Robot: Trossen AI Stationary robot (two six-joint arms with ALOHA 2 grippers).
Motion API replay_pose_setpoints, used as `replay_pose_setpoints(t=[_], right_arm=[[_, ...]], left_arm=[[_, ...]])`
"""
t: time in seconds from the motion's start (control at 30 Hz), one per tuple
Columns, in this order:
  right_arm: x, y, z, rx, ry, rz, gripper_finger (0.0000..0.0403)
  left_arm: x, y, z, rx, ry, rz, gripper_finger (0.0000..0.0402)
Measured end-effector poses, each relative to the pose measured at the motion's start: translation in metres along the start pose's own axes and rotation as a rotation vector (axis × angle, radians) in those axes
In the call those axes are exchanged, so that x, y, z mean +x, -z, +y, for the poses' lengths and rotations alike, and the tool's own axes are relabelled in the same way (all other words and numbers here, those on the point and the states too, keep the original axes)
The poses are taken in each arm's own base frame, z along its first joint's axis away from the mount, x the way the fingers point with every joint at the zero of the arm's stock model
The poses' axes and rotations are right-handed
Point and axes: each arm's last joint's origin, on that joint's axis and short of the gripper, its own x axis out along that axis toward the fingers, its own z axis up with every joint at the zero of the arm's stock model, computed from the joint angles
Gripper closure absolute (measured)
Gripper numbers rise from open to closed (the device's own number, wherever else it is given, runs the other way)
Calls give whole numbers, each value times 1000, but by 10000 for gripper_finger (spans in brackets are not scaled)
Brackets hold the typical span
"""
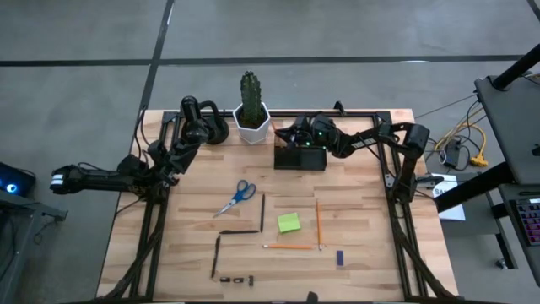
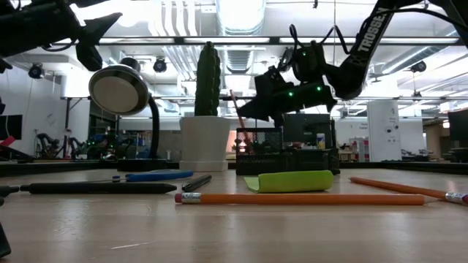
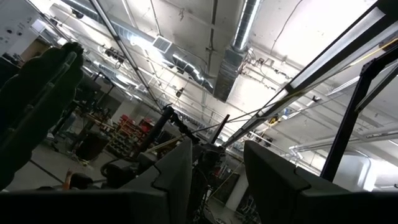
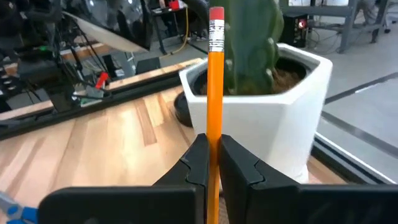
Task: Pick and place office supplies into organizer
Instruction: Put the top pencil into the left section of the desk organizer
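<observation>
Nearest on the surface (image 1: 363,211) lie tiny black clips (image 1: 237,278), a small blue block (image 1: 340,257), dark pens (image 1: 216,255), orange pencils (image 1: 287,247), a lime-green sticky-note pad (image 1: 288,222) and blue-handled scissors (image 1: 236,197). Farther back, the right hand (image 4: 212,163) hangs over the organizer (image 1: 300,157), clamped on an upright orange pencil (image 4: 215,93); its arm reads "TROSSEN". The white cactus pot (image 4: 273,106) stands beside. The left hand (image 1: 61,180), fingers parted and holding nothing, hangs over the surface's left side.

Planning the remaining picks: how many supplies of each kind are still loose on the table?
Scissors: 1
Dark pens: 3
Orange pencils: 2
Sticky-note pad: 1
Blue block: 1
Black clips: 3, as far as their small size shows
Total: 11 loose, plus 1 held pencil in the right gripper.
</observation>
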Motion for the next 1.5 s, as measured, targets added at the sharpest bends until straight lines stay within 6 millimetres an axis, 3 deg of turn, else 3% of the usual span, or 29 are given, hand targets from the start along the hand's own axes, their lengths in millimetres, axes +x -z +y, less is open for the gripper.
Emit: replay_pose_setpoints(t=[0.57,0.9,1.5], right_arm=[[0,-3,-3,35,3,-81,390],[9,21,-9,95,-4,-93,390],[9,24,-9,39,-37,-91,390]], left_arm=[[0,0,0,0,0,1,272],[0,0,0,-1,1,-1,272],[0,0,0,-2,1,-2,272]])
